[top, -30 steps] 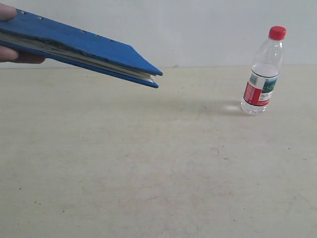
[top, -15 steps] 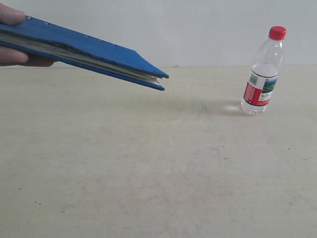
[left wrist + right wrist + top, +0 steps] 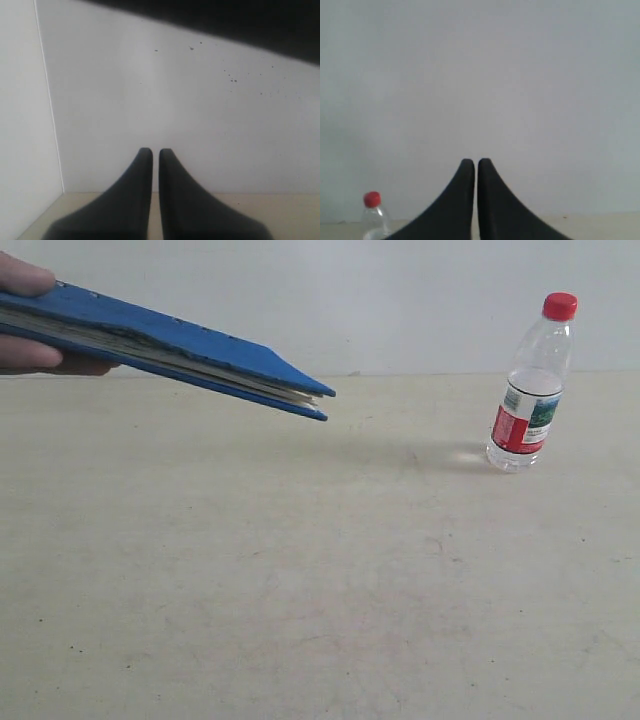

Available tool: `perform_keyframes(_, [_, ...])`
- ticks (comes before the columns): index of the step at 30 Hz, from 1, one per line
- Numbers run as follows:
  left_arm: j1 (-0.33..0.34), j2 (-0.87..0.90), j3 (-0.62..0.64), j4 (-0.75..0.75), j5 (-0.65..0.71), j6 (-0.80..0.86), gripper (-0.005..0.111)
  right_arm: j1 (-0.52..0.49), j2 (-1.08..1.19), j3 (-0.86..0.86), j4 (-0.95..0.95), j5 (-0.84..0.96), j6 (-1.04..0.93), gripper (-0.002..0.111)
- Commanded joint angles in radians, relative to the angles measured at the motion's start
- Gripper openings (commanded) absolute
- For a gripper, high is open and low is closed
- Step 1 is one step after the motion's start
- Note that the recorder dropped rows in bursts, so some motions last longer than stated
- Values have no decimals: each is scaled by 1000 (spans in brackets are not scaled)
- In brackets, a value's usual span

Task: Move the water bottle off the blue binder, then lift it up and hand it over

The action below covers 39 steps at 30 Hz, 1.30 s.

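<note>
Since the small clear red-capped plastic water bottle [image 3: 530,390] stands on the bench [image 3: 300,590] at two o'clock, well apart from the flat royal-blue ring binder [image 3: 180,345] a hand [image 3: 22,278] holds aloft at ten o'clock, the handover seems done: both jaws, near-shut and empty, need not open.

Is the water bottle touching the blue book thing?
Apart. The exterior view shows the water bottle standing on the table on the right, while the blue binder is held up in the air far to the left.
</note>
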Motion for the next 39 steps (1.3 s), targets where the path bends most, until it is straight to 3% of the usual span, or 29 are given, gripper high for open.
perform_keyframes(1, [-5,-5,-2,0,9,4,4,50,0,-50,91,-3,11,0])
perform_keyframes(4, [-5,-5,-2,0,9,4,4,69,0,-50,301,-3,64,0])
perform_keyframes(9, [-5,-5,-2,0,9,4,4,116,0,-18,956,-3,74,0])
perform_keyframes(13, [-5,-5,-2,0,9,4,4,120,0,83,1318,-6,136,0])
perform_keyframes(15, [-5,-5,-2,0,9,4,4,118,0,143,1472,-132,131,0])
perform_keyframes(17, [-5,-5,-2,0,9,4,4,118,0,233,1646,-321,42,0])
perform_keyframes(21, [-5,-5,-2,0,11,4,4,118,22,437,2081,-649,-403,0])
perform_keyframes(24, [-5,-5,-2,0,11,4,4,118,74,544,2383,-723,-718,0])
perform_keyframes(28, [-5,-5,-2,0,13,4,4,118,132,599,2350,-796,-799,0])
perform_keyframes(31, [-5,-5,-2,0,13,4,4,118,153,617,2072,-881,-839,0])
perform_keyframes(35, [-5,-5,-2,0,3,4,4,118,151,624,1576,-768,-815,0])
perform_keyframes(39, [-5,-5,-2,0,3,4,4,118,151,624,1551,-659,-727,0])
